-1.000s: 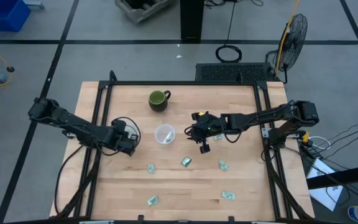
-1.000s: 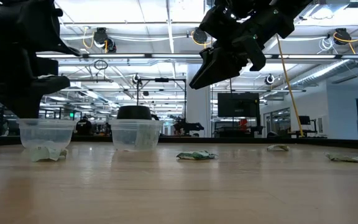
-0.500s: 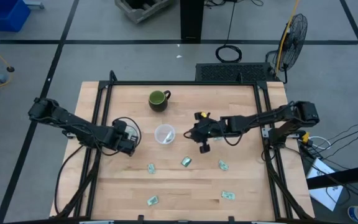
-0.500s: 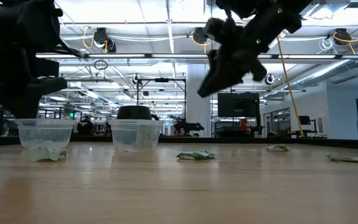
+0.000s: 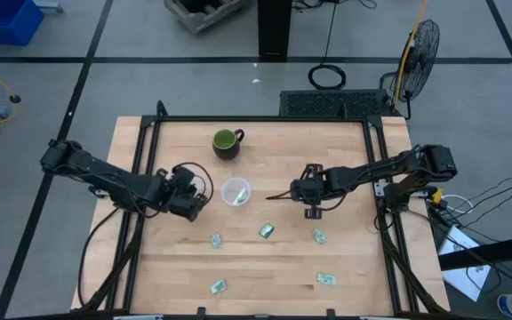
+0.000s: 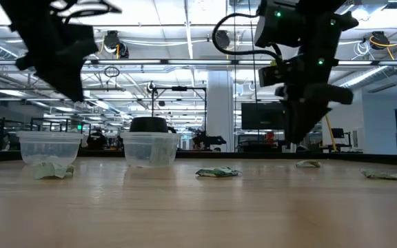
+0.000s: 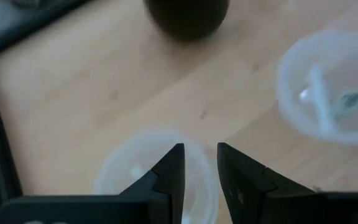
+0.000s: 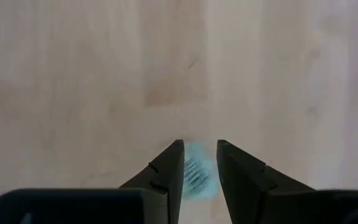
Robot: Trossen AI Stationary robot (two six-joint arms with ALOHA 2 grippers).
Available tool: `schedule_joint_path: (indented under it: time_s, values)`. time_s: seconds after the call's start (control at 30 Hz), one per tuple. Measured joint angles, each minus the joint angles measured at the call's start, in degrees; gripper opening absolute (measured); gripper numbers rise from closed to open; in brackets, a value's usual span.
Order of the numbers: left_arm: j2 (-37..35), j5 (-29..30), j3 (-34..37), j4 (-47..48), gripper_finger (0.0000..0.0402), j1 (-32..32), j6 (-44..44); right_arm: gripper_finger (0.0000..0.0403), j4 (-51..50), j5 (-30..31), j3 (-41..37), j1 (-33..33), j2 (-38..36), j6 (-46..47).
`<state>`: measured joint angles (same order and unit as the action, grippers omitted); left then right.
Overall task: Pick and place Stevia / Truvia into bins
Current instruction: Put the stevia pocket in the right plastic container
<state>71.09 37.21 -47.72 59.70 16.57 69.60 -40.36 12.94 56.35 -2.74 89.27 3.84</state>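
Several pale green Stevia sachets lie flat on the table: (image 5: pixel 216 239), (image 5: pixel 266 231), (image 5: pixel 319 236), (image 5: pixel 218 286), (image 5: pixel 327 279). One clear cup (image 5: pixel 235 191) stands mid-table with a sachet (image 7: pixel 356 98) inside. The other cup (image 7: pixel 157 171) stands to its left, under my left gripper (image 5: pixel 191 196). That gripper is open and raised above the cup (image 6: pixel 47 148). My right gripper (image 5: pixel 312 201) is open, points down and hangs above the table (image 6: pixel 296 134). In its wrist view a sachet (image 8: pixel 197 171) shows on the wood through the gap between its fingers (image 8: pixel 199 163).
A dark green mug (image 5: pixel 228 142) stands behind the cups, near the far edge. A black frame rail (image 5: pixel 265 118) borders the table's far side and both flanks. Bare wood (image 5: pixel 274 267) lies between the sachets toward the near edge.
My right gripper has moved from beside the middle cup toward the table's right and tipped to point more steeply down. My left gripper has risen from the left cup and shifted a little toward the middle cup. Cups and sachets have stayed put.
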Motion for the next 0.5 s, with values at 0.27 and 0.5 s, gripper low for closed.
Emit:
schedule_joint_path:
  time_s: [0.27,0.5]
  values:
    - [0.0,4.84,-4.2,0.0,0.0104,0.0,-2.42,0.0139,1.02,-4.33,-5.11,-0.39,0.0,-1.4]
    - [0.0,4.88,-4.2,0.02,0.0104,0.0,-2.38,0.0172,9.75,2.53,-10.72,-0.24,-0.13,-5.16]
